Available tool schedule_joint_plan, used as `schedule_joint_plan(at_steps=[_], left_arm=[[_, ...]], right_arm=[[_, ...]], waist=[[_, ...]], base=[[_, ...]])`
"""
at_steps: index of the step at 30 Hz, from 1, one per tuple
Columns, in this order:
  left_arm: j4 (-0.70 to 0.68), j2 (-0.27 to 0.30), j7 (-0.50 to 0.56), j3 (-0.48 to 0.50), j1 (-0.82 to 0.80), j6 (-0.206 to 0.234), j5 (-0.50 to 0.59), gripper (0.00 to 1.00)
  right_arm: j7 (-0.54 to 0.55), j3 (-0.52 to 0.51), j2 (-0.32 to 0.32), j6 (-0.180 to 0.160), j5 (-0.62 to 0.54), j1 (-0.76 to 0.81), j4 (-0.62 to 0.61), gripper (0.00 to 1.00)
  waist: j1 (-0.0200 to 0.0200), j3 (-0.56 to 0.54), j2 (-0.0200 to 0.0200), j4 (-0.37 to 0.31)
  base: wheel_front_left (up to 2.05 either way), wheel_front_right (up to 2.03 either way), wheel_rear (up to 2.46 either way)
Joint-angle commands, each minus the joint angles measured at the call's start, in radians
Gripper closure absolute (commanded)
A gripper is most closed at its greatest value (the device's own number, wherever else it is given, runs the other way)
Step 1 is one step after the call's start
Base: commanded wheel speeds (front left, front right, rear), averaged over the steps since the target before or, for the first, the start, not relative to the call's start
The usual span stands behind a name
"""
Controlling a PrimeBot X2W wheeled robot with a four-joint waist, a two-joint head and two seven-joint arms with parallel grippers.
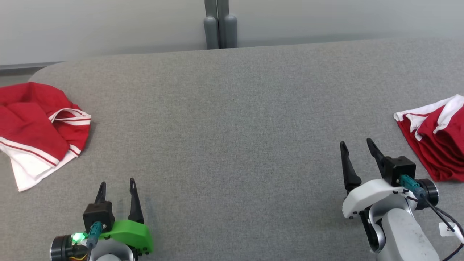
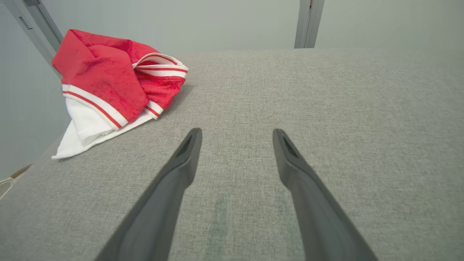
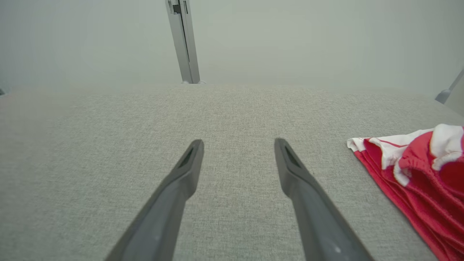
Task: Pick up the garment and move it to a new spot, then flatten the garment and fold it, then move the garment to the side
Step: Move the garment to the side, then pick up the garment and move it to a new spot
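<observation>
2 red-and-white garments lie on the grey counter [image 1: 232, 108], well apart, with both arms low between them. The left garment [image 1: 32, 127] is a crumpled heap at the counter's left end, red cloth bunched over a white panel with striped trim. In the left wrist view this garment [image 2: 105, 83] sits close to the counter's edge. The right garment [image 1: 438, 145] lies flatter, in stacked layers, and runs out of the head view's right side.

The left tool [image 1: 117, 183] is spread and holds nothing, its fingers over bare counter with the heap off to its left. The right tool [image 1: 355, 143] is also spread and empty, with the right garment just beside it.

I judge that the first pick has not yet begun, and the crumpled heap looks like the one to take.

Risks from here:
- Going for the wrong garment, since the 2 match in colour and the right one sits nearer a tool.
- Pinching only 1 loose layer of the heap, so it lifts as a trailing bunch or slips free.
- Dragging sideways near the edge, which could pull the white panel off the counter.
</observation>
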Motion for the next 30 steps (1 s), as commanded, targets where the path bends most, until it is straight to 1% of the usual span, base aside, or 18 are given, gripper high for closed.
schedule_joint_plan(at_steps=[1, 8, 12, 16, 20, 30], left_arm=[[0.002, 0.001, 0.001, 0.011, 0.025, 0.001, 0.001, 0.00], [-0.004, 0.001, 0.001, 0.030, 0.056, 0.005, -0.007, 0.00], [-0.008, 0.000, 0.001, 0.030, 0.054, 0.005, -0.012, 0.00], [-0.004, 0.001, 0.001, 0.037, 0.038, 0.004, -0.017, 0.00], [-0.002, 0.001, 0.001, 0.039, 0.029, 0.006, -0.019, 0.00], [0.014, 0.001, 0.001, 0.043, 0.031, 0.013, -0.042, 0.00]], right_arm=[[0.000, 0.008, -0.002, -0.001, 0.005, 0.026, -0.003, 0.00], [0.000, 0.023, -0.001, -0.001, 0.039, 0.050, -0.005, 0.00], [0.000, 0.026, -0.001, -0.001, 0.045, 0.048, -0.009, 0.00], [0.000, 0.045, -0.001, -0.001, 0.046, 0.038, -0.016, 0.00], [0.000, 0.063, -0.001, -0.001, 0.044, 0.034, -0.025, 0.00], [0.000, 0.113, -0.001, -0.001, 0.071, 0.030, -0.022, 0.00]], waist=[[0.0000, -0.049, 0.0000, 0.018], [0.0000, -0.080, 0.0000, 0.015], [0.0000, -0.074, 0.0000, 0.017], [0.0000, -0.058, 0.0000, 0.037], [0.0000, -0.046, 0.0000, 0.086], [0.0000, -0.034, 0.0000, 0.254]], base=[[0.00, 0.00, 0.00], [0.00, 0.00, 0.00], [0.00, 0.00, 0.00], [0.00, 0.00, 0.00], [0.00, 0.00, 0.00], [0.00, 0.00, 0.00]])
